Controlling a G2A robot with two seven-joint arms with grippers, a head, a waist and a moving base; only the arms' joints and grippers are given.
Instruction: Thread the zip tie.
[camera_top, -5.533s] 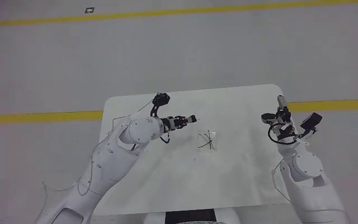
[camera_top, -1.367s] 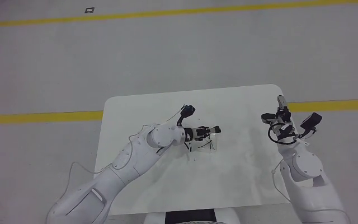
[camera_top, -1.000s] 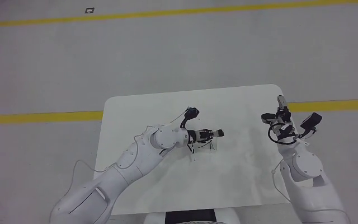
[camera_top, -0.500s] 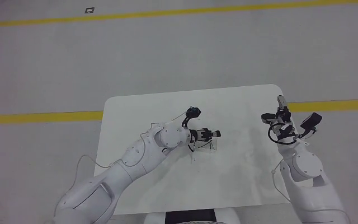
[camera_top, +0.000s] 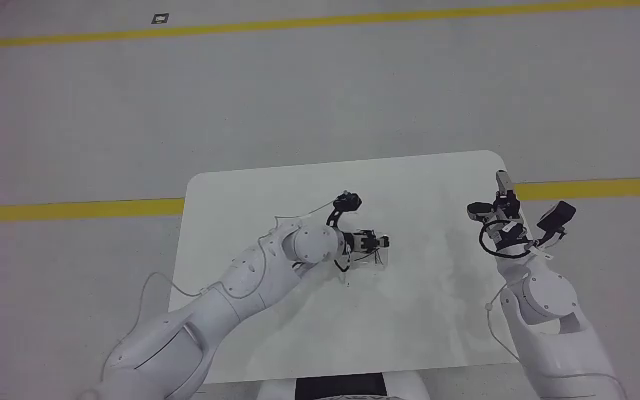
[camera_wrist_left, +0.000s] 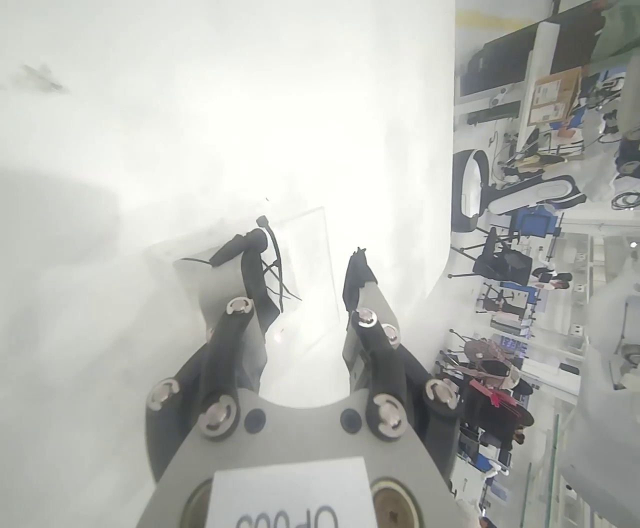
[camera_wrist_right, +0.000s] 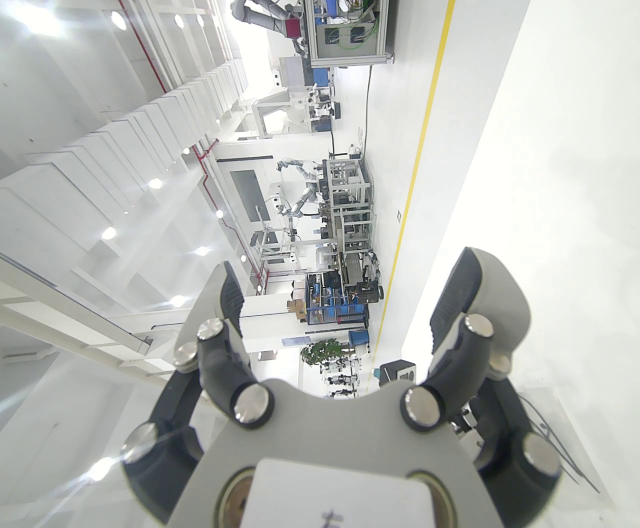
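The pick-up is barely begun, I'd say. The left jaws hang fairly wide and empty, low over the clear tray (camera_wrist_left: 320, 260) at mid-table, one tip seemingly touching the tangled black zip ties (camera_wrist_left: 275, 260). Next they must single out one tie and close without catching the tray wall. The right jaws stand wide open and empty, raised by the right edge of the table (camera_top: 430, 310), with bare surface between.
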